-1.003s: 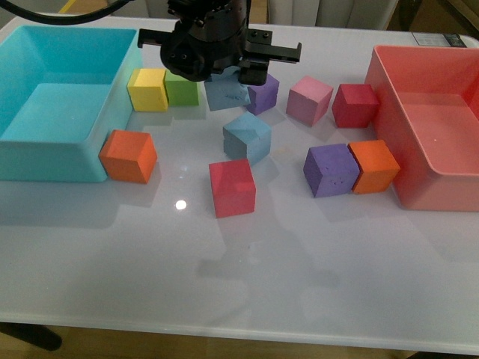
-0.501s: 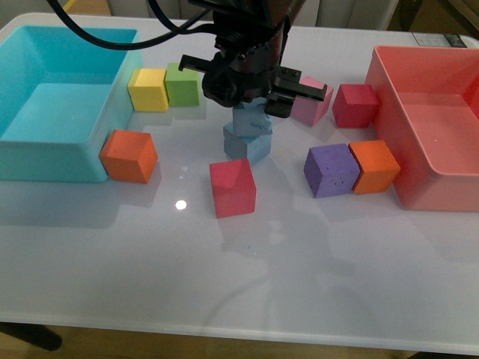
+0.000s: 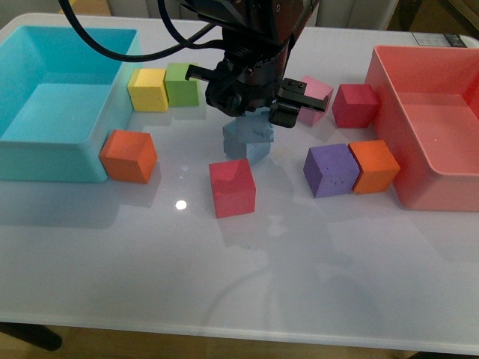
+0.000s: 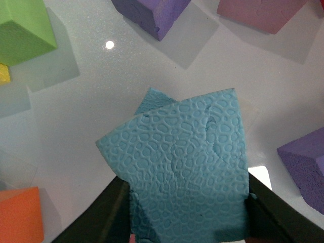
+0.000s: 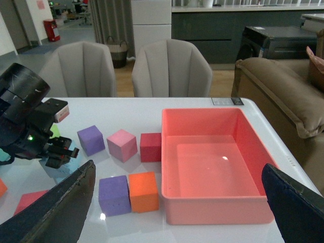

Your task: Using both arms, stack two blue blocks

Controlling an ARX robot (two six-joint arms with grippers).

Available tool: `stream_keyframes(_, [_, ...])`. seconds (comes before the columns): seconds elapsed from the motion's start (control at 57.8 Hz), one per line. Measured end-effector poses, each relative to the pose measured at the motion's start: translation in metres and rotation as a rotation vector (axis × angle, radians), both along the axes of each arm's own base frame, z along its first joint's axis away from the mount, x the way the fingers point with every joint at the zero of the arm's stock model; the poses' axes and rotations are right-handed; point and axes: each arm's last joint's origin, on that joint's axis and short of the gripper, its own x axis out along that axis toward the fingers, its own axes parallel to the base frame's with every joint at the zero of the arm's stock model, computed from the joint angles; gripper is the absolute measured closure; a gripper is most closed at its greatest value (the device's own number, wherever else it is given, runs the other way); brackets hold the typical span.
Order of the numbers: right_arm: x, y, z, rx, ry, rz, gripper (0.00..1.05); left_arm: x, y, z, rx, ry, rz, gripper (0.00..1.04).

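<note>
Over the glossy white table, the left gripper pinches a blue block above its twin. Right gripper spread; grey chairs beyond.

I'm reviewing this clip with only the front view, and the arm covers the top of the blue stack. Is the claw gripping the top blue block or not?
Observer: It is gripped. The left wrist view shows the upper blue block pinched between the black fingers of the left claw.
Operator: Is it square on the one below?
Observer: No, it is twisted. A corner of the lower blue block pokes out past its edge.
Operator: And the right arm? I can't see it.
Observer: The right wrist view shows the right claw open and empty, held high and facing the pink bin.
</note>
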Motion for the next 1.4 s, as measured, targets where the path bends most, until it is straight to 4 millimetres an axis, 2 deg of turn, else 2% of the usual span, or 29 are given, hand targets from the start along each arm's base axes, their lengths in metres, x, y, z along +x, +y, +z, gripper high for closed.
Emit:
stream_keyframes(0.277, [0.000, 0.000, 0.000, 0.000, 0.000, 0.000, 0.09, 0.001, 0.001, -0.001, -0.019, 0.000, 0.006, 0.07])
stream_keyframes(0.588, [0.000, 0.000, 0.000, 0.000, 0.000, 0.000, 0.09, -0.007, 0.006, -0.003, -0.051, 0.022, 0.024, 0.09])
stream_keyframes(0.744, [0.000, 0.000, 0.000, 0.000, 0.000, 0.000, 0.09, -0.016, 0.014, 0.016, -0.105, -0.008, 0.034, 0.09])
stream_keyframes(0.899, [0.000, 0.000, 0.000, 0.000, 0.000, 0.000, 0.09, -0.033, 0.029, 0.052, -0.196, -0.079, 0.047, 0.09])
stream_keyframes(1.02, [0.000, 0.000, 0.000, 0.000, 0.000, 0.000, 0.09, -0.052, 0.048, 0.076, -0.252, -0.158, 0.063, 0.09])
stream_keyframes(1.107, [0.000, 0.000, 0.000, 0.000, 0.000, 0.000, 0.09, -0.072, 0.069, 0.091, -0.289, -0.203, 0.080, 0.09])
stream_keyframes(1.331, [0.000, 0.000, 0.000, 0.000, 0.000, 0.000, 0.09, -0.112, 0.116, 0.111, -0.348, -0.250, 0.127, 0.09])
stream_keyframes(1.349, [0.000, 0.000, 0.000, 0.000, 0.000, 0.000, 0.09, -0.114, 0.118, 0.110, -0.332, -0.281, 0.130, 0.10])
stream_keyframes(1.401, [0.000, 0.000, 0.000, 0.000, 0.000, 0.000, 0.09, -0.121, 0.132, 0.112, -0.275, -0.530, 0.196, 0.20])
